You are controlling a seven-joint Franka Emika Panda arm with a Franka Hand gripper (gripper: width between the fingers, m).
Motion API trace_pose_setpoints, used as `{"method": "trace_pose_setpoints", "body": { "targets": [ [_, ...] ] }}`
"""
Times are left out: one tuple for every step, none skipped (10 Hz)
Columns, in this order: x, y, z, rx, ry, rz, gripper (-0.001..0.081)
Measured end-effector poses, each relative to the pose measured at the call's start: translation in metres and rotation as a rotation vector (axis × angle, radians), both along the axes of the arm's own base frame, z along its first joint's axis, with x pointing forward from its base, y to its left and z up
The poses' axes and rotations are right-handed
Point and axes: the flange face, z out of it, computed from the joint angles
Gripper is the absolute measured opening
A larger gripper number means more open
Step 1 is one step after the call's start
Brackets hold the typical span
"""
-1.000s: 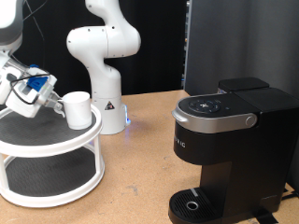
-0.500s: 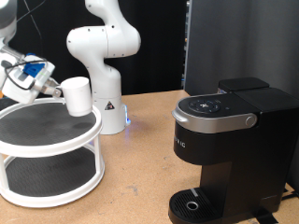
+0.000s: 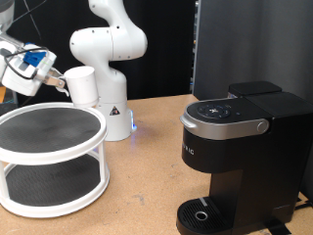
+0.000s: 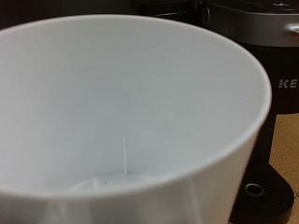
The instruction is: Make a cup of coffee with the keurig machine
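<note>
Above the white two-tier round stand (image 3: 49, 157) at the exterior view's left, the hand (image 3: 57, 82) grips the plain white ceramic mug (image 3: 81, 85) aloft; judgement: carry it level and slowly toward the tall matte black coffee maker (image 3: 240, 157), clearing its lid.

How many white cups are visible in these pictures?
1: the plain white ceramic cup, held up above the white two-tier round shelf at the exterior view's left. None elsewhere visible.
</note>
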Motion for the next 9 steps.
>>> {"method": "trace_pose_setpoints", "body": {
  "targets": [
    [0.001, 0.003, -0.003, 0.011, -0.002, -0.020, 0.0072],
    [0.006, 0.009, -0.008, 0.020, -0.005, -0.052, 0.0072],
    [0.013, 0.018, -0.012, 0.017, -0.005, -0.091, 0.0072],
    [0.022, 0.029, -0.015, 0.006, -0.009, -0.132, 0.0072],
    [0.032, 0.041, -0.019, -0.010, -0.011, -0.169, 0.0072],
    [0.042, 0.054, -0.022, -0.028, -0.012, -0.197, 0.0072],
    [0.052, 0.067, -0.024, -0.041, -0.015, -0.219, 0.0072],
    [0.061, 0.081, -0.027, -0.050, -0.020, -0.235, 0.0072],
    [0.068, 0.092, -0.028, -0.053, -0.024, -0.246, 0.0072]
  ]
}}
